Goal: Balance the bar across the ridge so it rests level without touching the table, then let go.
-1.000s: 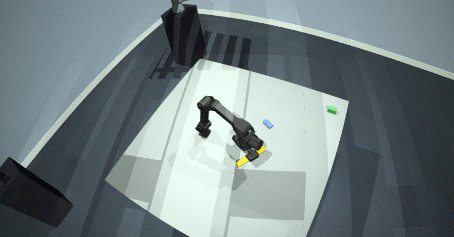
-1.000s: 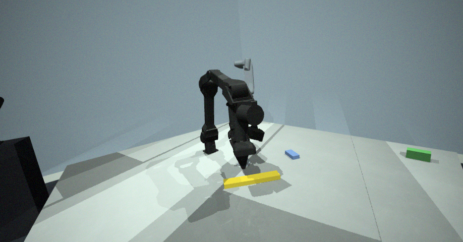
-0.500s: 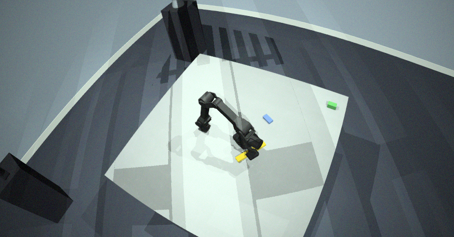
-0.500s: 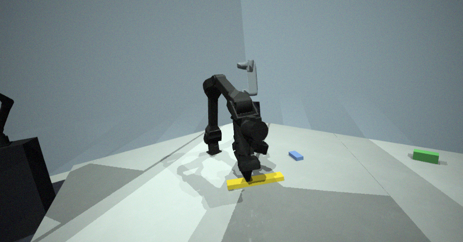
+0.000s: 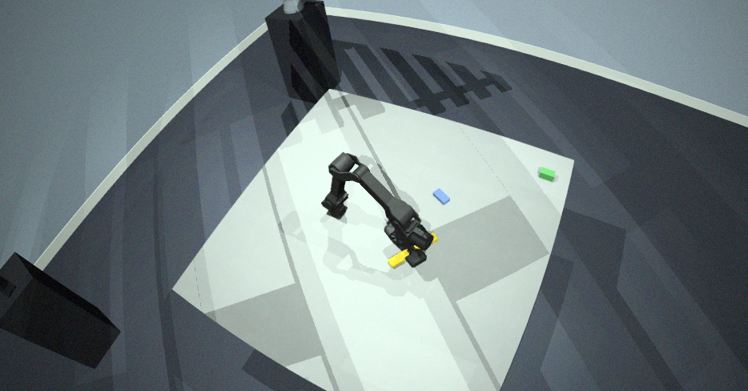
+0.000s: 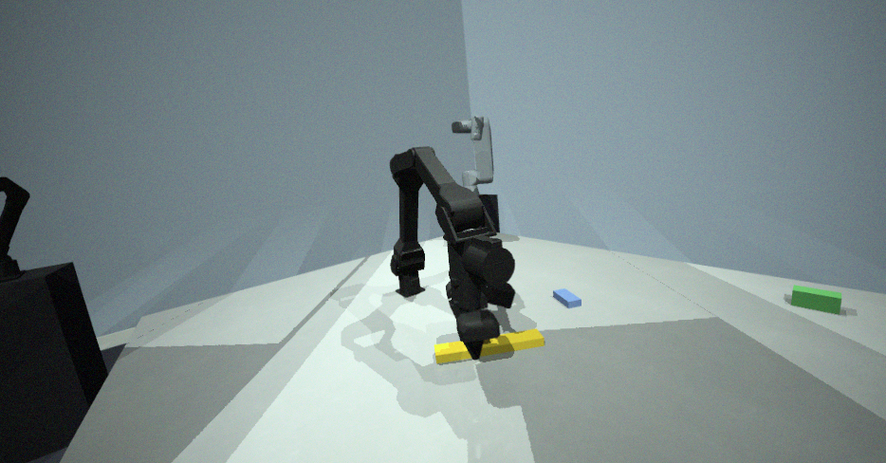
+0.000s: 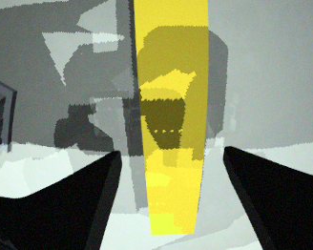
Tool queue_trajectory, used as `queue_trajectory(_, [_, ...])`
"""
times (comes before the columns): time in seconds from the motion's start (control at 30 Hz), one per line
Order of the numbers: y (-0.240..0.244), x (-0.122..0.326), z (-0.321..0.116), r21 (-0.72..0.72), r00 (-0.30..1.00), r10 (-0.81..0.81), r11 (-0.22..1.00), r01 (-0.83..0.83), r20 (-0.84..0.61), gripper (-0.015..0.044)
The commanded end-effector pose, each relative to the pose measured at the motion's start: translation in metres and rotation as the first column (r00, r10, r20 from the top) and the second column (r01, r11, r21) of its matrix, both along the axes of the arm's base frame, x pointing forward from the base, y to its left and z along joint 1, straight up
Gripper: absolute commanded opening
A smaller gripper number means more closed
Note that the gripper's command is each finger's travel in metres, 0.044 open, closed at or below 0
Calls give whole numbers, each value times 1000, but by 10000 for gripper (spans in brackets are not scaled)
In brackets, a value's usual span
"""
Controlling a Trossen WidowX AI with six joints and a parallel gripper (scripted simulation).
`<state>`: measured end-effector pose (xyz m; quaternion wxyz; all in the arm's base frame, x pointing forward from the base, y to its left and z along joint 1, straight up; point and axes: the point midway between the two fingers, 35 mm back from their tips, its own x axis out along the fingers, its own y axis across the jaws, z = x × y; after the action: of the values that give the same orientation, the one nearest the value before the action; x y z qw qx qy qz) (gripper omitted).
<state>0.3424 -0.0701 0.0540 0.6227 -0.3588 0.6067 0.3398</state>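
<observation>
step in hand: the grasp approach, pick not yet made. the gripper is down at the yellow bar, which lies flat on the table. in the wrist view the bar runs lengthwise away from the camera between the two dark fingers, with table visible on either side of it, so the fingers are apart and not touching it. nothing is held.

in the exterior view the fingers straddle the bar left of its middle: the piece showing to the left is shorter than the piece to the right. the top view shows no such offset, though the arm hides much of the bar there.

targets: a small blue block sits near, behind and to the right of the bar; a green block sits well apart near the far table edge. can't tell from these frames which one is the ridge. blue is low and flat, green looks taller.

next move, my read: close on the bar, ideally after shifting toward its centre. an off-centre grip will make it tilt on lift and makes a level set-down harder. then lift, carry, place the bar's midpoint across the ridge, and only then release.

risk: the bar pivoting in the pads if gripped off-centre.
</observation>
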Motion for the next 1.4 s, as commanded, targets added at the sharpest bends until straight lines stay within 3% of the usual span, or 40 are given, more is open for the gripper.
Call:
queue_trajectory(0.0, [1,0,-3,5,1000,4,1000,-4,2,315])
queue_trajectory(0.33, [1,0,-3,5,1000,4,1000,-4,2,315])
queue_trajectory(0.57, [0,0,-3,0,1000,0,1000,0,-1,131])
queue_trajectory(0.8, [0,0,-3,0,1000,0,1000,0,-1,85])
queue_trajectory(0.9, [0,0,1,0,1000,0,1000,0,-1,6])
queue_trajectory(1.37, [0,4,37,2,1000,1,1000,-1,1,0])
